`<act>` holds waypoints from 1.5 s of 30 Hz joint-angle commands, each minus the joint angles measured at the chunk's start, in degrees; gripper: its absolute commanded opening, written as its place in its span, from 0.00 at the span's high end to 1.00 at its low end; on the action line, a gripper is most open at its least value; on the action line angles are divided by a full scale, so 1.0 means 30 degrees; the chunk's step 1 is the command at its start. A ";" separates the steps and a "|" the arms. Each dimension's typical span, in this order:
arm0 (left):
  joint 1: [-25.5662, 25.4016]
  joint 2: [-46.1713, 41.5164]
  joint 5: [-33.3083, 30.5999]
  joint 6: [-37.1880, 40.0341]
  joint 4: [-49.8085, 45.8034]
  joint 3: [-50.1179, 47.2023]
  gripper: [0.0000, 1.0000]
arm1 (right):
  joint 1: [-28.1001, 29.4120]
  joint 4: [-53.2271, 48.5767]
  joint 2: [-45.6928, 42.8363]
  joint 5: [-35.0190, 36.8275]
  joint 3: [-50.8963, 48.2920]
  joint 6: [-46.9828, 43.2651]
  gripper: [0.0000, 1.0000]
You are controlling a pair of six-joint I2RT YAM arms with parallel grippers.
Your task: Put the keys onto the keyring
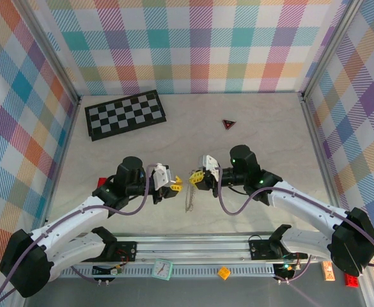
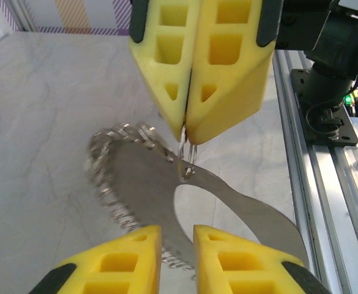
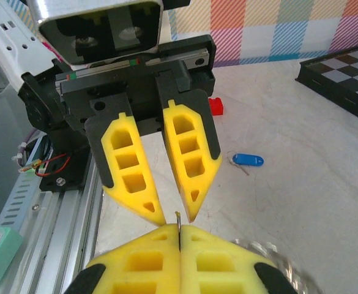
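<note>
The keyring (image 2: 139, 184), a wide silvery band with a beaded edge, hangs just above the table between the two arms (image 1: 188, 197). My right gripper (image 2: 188, 139) is shut on a small wire loop at the keyring's top; its edge shows between the closed pads (image 3: 179, 236). My left gripper (image 2: 177, 248) faces it with its fingers a little apart, short of the band, with nothing between them. Its tips (image 3: 191, 215) are still a little way from the thin metal edge. One of the keys, with a blue head (image 3: 247, 160), lies on the table beyond the left gripper.
A black-and-white checkerboard (image 1: 126, 114) lies at the back left. A small dark triangle with a red mark (image 1: 229, 124) sits at the back centre. The metal rail (image 2: 325, 184) and the arm bases run along the near edge. A red block (image 3: 216, 106) sits by the left arm.
</note>
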 commanded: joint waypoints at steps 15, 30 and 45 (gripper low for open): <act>-0.0402 0.1117 0.1749 -0.1162 0.3351 -0.0203 0.75 | 0.0576 0.1662 0.0622 -0.1234 -0.0047 -0.0297 1.00; -0.0882 0.0513 -0.0376 0.0493 -0.0629 0.1354 1.00 | 0.0793 -0.3105 -0.0912 0.3091 0.0446 -0.3392 0.59; -0.3147 0.2905 -0.5313 0.5257 -1.3164 0.8106 1.00 | 0.1817 -0.5485 -0.0992 0.3361 0.1496 -0.4741 0.72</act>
